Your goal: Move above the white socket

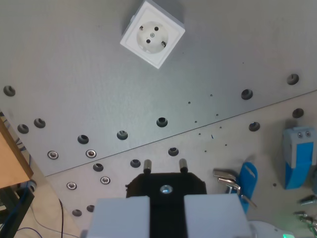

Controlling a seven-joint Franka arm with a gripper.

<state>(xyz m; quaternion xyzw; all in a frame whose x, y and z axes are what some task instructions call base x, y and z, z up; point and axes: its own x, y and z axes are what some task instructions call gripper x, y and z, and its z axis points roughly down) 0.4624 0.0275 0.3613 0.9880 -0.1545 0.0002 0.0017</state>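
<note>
The white socket (152, 33) is a square box with a round recessed face and two pin holes. It sits turned at an angle on the grey metal plate (89, 74) near the top of the wrist view. My gripper (166, 204) is at the bottom centre, well below the socket in the picture. Its two pale grey fingers (121, 215) are shut on a black plug (166, 186). The plug's two metal pins (146, 165) point up the picture toward the socket.
A row of holes and screws runs along the seam between two plates (208, 126). A blue clip with metal hooks (245, 181) lies right of the plug. A blue-and-grey block (299, 156) sits at the right edge. A wooden edge (12, 158) and cables are at the left.
</note>
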